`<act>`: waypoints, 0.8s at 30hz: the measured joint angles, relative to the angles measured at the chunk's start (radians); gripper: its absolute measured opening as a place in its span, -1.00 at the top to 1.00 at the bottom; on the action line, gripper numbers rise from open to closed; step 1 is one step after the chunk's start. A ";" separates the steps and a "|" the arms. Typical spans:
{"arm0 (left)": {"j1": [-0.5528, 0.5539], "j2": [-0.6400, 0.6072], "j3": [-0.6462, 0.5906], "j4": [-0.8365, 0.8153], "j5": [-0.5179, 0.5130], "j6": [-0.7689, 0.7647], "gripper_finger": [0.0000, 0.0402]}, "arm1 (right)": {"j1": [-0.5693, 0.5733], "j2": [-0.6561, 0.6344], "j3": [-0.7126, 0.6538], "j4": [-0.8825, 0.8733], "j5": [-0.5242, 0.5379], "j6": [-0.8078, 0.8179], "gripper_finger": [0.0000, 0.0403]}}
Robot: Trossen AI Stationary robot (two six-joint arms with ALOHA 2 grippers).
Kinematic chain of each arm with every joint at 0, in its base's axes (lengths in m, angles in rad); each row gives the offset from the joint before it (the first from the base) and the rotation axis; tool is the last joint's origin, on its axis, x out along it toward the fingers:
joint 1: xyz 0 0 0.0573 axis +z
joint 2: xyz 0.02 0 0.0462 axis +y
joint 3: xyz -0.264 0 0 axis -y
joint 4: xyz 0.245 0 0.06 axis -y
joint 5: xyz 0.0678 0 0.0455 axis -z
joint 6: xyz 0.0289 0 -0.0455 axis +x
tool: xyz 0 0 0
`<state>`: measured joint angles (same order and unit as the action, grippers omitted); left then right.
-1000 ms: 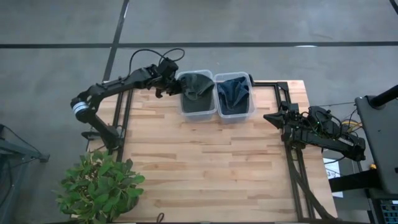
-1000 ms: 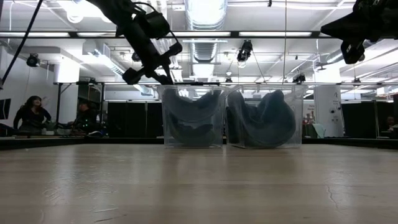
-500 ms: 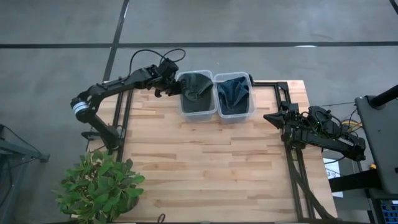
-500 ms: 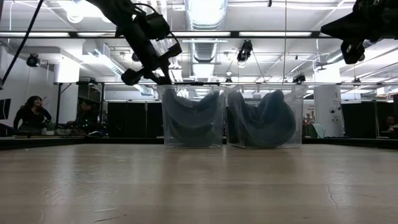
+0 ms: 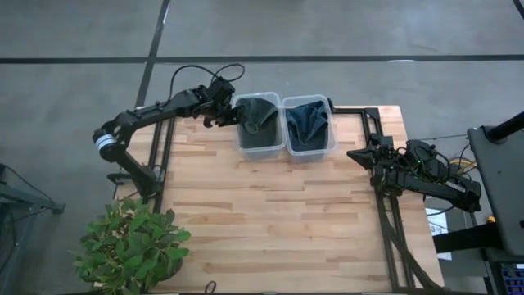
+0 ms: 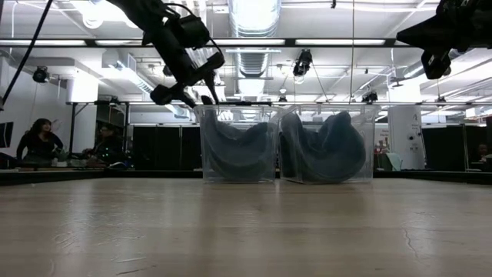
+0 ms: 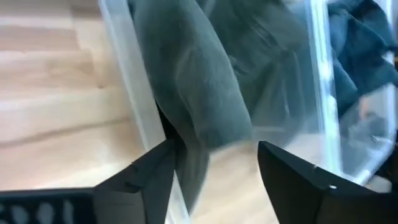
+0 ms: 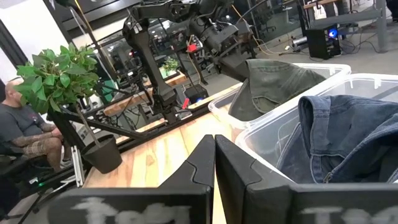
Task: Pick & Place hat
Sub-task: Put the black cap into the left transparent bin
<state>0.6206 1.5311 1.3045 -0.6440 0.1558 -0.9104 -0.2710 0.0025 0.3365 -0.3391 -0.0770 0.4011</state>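
- The left tool [image 5: 219,115], upper left of the high view, is spread beside the olive hat [image 5: 258,113].
- Fabric should be pinched deeply before lifting.
- The right tool [image 8: 214,163] is pressed together.

pale wooden table [image 5: 270,213]; two clear bins [image 5: 259,144] [image 5: 309,147] side by side, far edge

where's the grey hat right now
In the high view the grey hat sits in the left clear bin at the table's far edge, beside the bin holding the blue hat, with the left hand at its rim.
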 joint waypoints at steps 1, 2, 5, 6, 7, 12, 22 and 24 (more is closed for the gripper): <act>0.004 -0.005 0.001 -0.003 0.020 0.000 -0.12 | 0.000 0.000 0.000 0.000 0.000 0.000 0.96; 0.007 -0.010 0.006 -0.006 0.042 0.003 -0.15 | 0.000 0.000 0.000 0.000 0.000 0.000 0.96; 0.010 -0.028 0.038 -0.003 0.081 0.017 -0.17 | 0.000 0.000 0.000 0.000 0.000 0.000 0.96; 0.010 -0.035 0.054 -0.004 0.081 0.022 -0.17 | 0.000 0.000 0.000 0.000 0.000 0.000 0.96; 0.010 -0.041 0.072 -0.001 0.076 0.028 -0.18 | 0.000 0.000 0.000 0.000 0.000 0.000 0.96; 0.009 -0.047 0.167 0.003 -0.017 0.097 -0.18 | 0.000 0.000 0.000 0.000 0.000 0.000 0.96; 0.015 0.039 0.142 -0.022 -0.046 0.157 -0.18 | 0.000 0.000 0.000 0.000 0.000 0.003 0.96; 0.015 0.070 0.129 -0.033 -0.045 0.157 -0.18 | 0.000 0.000 0.000 0.000 0.000 0.011 0.96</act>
<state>0.6361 1.6016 1.4335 -0.6773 0.1110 -0.7538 -0.2707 0.0024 0.3367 -0.3390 -0.0771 0.4117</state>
